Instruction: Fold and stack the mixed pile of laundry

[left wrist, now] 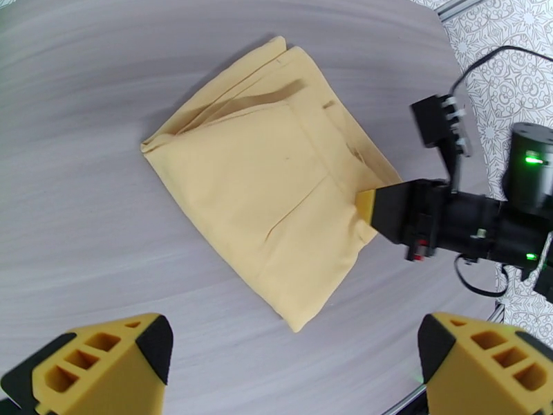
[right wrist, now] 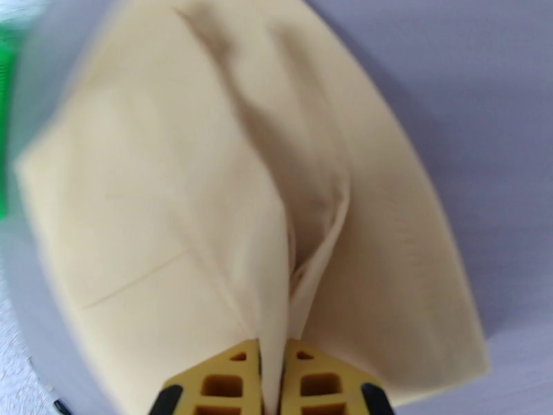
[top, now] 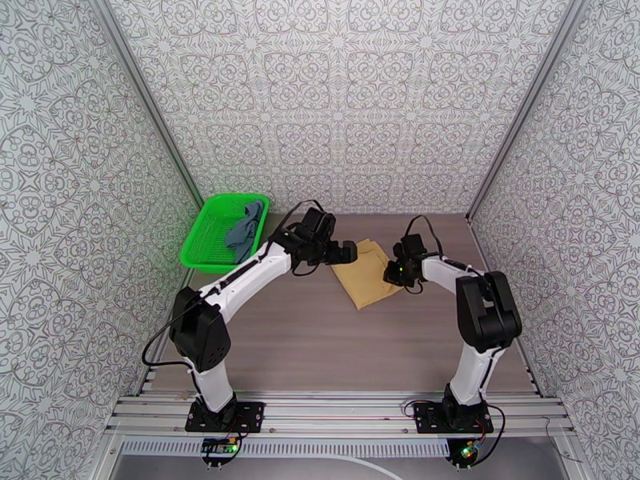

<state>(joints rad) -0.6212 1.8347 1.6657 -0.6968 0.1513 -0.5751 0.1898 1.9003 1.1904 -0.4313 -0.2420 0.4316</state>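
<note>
The mustard-yellow cloth (top: pixel 366 275) lies folded on the table's middle, toward the back; its layered folds show in the left wrist view (left wrist: pixel 276 202). My right gripper (top: pixel 394 270) is shut on a pinched ridge at the cloth's right edge (right wrist: pixel 207 202), with both fingertips (right wrist: pixel 238 382) pressed together around the fabric. From the left wrist its dark finger (left wrist: pixel 387 209) bites that edge. My left gripper (top: pixel 349 252) hovers over the cloth's left side, open wide and holding nothing (left wrist: pixel 290 368). The slate blue-grey tank top (top: pixel 246 226) lies crumpled in the basket.
The bright green mesh basket (top: pixel 210 248) sits at the table's back left against the wall. Patterned walls enclose the table on three sides. Bare wood-grain tabletop (top: pixel 320 346) stretches in front of the cloth toward the arm bases.
</note>
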